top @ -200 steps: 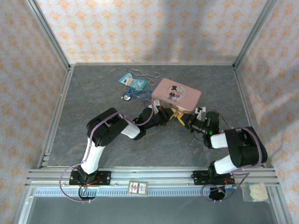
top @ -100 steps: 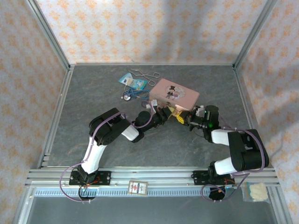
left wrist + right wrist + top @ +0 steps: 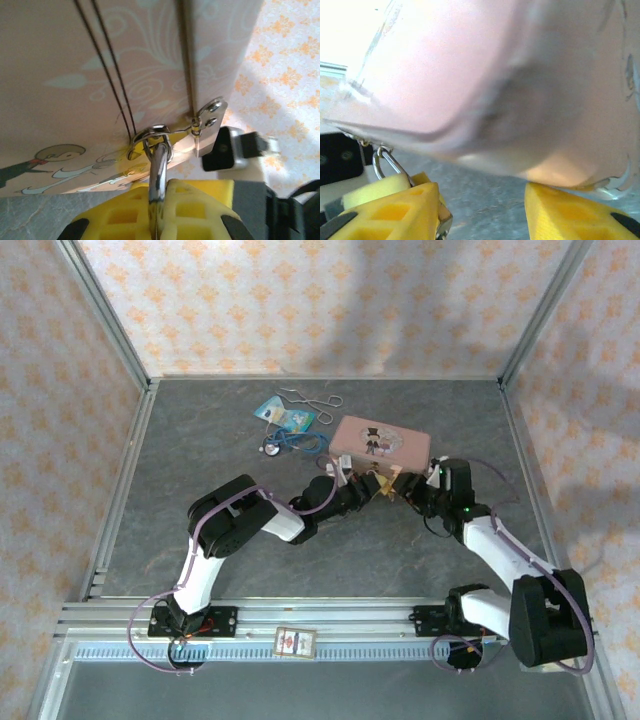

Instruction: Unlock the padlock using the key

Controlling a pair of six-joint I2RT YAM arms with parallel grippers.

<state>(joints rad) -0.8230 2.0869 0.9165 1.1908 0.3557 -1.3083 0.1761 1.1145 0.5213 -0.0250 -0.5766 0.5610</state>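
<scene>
Left end effector [image 3: 159, 200] pinching padlock [image 3: 158, 167] | right end effector [image 3: 482, 200] spread | both stretched to box [image 3: 385, 440]

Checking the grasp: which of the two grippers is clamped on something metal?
The left gripper: its yellow fingers pinch the silvery shackle on the pink tin. The right gripper has its fingers apart.

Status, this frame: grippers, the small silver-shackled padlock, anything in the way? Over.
Left gripper shut on padlock by its thin silvery shackle, hooked through metal hasp of pink tin box. Right gripper open, close to tin. Tin crowds both.
</scene>
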